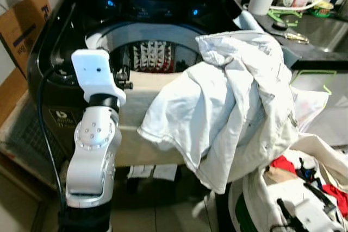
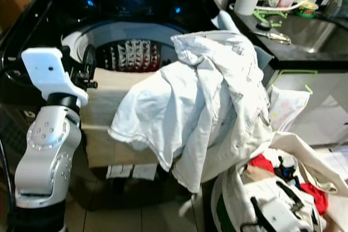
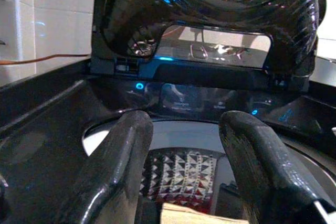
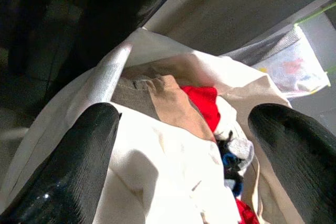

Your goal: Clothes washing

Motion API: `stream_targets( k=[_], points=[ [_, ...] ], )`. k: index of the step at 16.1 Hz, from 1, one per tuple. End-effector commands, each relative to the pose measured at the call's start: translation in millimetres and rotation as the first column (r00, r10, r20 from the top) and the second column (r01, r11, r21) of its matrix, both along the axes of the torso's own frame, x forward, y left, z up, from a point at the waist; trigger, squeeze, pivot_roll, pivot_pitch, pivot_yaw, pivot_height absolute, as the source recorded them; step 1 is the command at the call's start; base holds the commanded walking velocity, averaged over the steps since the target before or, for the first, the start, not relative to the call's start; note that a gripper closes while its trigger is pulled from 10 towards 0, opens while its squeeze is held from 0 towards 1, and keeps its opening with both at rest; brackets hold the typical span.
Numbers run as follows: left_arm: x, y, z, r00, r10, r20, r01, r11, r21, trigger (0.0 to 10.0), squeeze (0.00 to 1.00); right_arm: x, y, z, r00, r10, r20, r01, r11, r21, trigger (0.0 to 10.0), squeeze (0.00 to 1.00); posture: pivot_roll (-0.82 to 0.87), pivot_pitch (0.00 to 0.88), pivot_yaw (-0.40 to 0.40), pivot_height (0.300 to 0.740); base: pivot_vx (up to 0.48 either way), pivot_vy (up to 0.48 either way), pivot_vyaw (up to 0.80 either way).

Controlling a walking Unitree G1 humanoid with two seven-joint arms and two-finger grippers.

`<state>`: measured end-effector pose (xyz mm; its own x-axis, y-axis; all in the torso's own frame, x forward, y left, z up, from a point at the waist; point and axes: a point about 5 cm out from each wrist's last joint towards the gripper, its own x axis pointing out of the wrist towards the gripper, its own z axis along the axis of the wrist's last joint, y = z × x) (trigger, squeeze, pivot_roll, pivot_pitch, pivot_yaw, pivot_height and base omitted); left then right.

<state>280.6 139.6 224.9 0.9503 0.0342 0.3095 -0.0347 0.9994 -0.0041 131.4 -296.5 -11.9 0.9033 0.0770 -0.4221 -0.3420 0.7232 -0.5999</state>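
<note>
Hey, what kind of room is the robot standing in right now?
Most likely a laundry or utility corner of a home. An open top-loading washing machine stands in front, a white garment hangs over its edge, and a bag of clothes sits on the floor beside a counter with a sink.

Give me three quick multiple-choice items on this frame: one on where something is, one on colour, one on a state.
1. Where is the white garment?
A. Draped over the front edge of the washing machine
B. Folded on the counter
C. Flat on the floor

2. What colour are the washer's panel lights?
A. Red
B. Blue
C. Green

3. How are the left gripper fingers?
A. Shut on cloth
B. Shut, empty
C. Open, holding nothing

Answers: 1 A, it hangs from the washer's front rim beside the drum opening. 2 B, they glow blue in the left wrist view. 3 C, the drum shows through the gap between the fingers.
</note>
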Motion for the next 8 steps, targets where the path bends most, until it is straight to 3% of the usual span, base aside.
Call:
stream_targets(
  k=[1, 2, 4, 6, 8],
  points=[
    [1.9, -4.0, 2.3, 1.000, -0.016, 0.005, 0.016, 1.000, 0.000, 10.0, 0.00, 8.4, -0.5, -5.1, 1.000, -0.013, -0.009, 0.013, 0.999, -0.044, 10.0, 0.00, 0.02, 0.000, -0.036, 0.740, 0.000, 0.000, 0.00],
    [2.2, -4.0, 2.4, 1.000, -0.016, 0.005, 0.016, 1.000, -0.001, 10.0, 0.00, 15.5, -0.2, -6.3, 1.000, -0.023, 0.004, 0.024, 0.998, -0.064, 10.0, 0.00, 0.02, 0.000, -0.036, 0.740, 0.000, 0.000, 0.00],
    [3.9, -5.5, 2.9, 1.000, -0.020, 0.006, 0.020, 1.000, -0.004, 10.0, 0.00, 52.8, 0.9, -0.9, 0.992, -0.107, 0.071, 0.112, 0.990, -0.080, 10.0, 0.00, 0.02, 0.000, -0.032, 0.740, 0.000, 0.000, 0.00],
    [4.8, -6.0, 3.6, 1.000, -0.020, 0.010, 0.021, 1.000, -0.008, 10.0, 0.00, 87.1, 21.3, 5.6, 0.984, -0.141, 0.106, 0.139, 0.990, 0.033, 10.0, 0.00, 0.03, 0.000, -0.033, 0.740, 0.000, 0.000, 0.00],
    [5.3, -5.7, 3.8, 1.000, -0.015, 0.012, 0.015, 1.000, -0.010, 10.0, 0.00, 114.6, 48.0, 8.1, 0.989, -0.128, 0.079, 0.117, 0.984, 0.133, 10.0, 0.00, 0.04, 0.000, -0.044, 0.740, 0.000, 0.000, 0.00]
  ],
)
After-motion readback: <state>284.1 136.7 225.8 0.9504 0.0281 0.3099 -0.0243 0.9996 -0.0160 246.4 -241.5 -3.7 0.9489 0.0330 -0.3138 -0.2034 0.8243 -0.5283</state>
